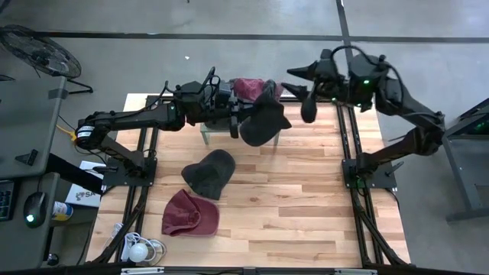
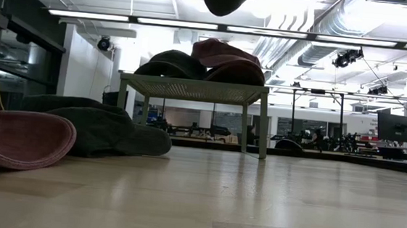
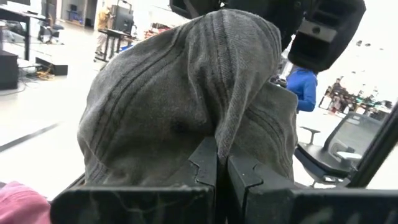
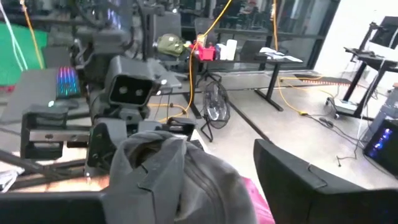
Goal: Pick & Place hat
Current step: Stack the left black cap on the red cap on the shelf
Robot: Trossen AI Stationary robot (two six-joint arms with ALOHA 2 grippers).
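Maroon hat lies flat on pale wood-plank table, front-left; soft woven cloth, rounded crown. Dark grey hat just behind it, same slouchy shape. Left gripper holds 3rd hat, grey hat, in the air beside the rack: woven cloth, limp, draped in folds, fabric pinched between fully closed fingers. Rack is a pale-legged stand at table's rear, carrying 1 more maroon hat and dark ones. Right gripper just right of grey hat, jaws parted, gripping nothing.
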